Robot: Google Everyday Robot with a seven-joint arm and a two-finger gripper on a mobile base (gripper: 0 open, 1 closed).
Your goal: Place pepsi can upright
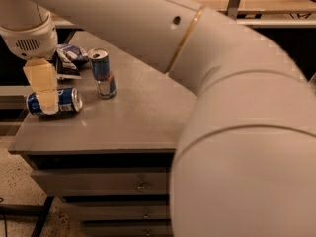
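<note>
The pepsi can [63, 100], dark blue with silver ends, lies on its side near the left front corner of the grey cabinet top [138, 113]. My gripper [45, 101] hangs from the white wrist at the upper left. Its pale yellowish end comes down in front of the can's left half and hides that part. I cannot tell whether it touches the can.
A slimmer blue-and-silver can [102, 73] stands upright just right of and behind the pepsi can. A wrinkly blue-and-white snack bag [69, 59] lies behind them. My big white arm [232, 132] fills the right half of the view. Drawers [98, 184] sit below the top.
</note>
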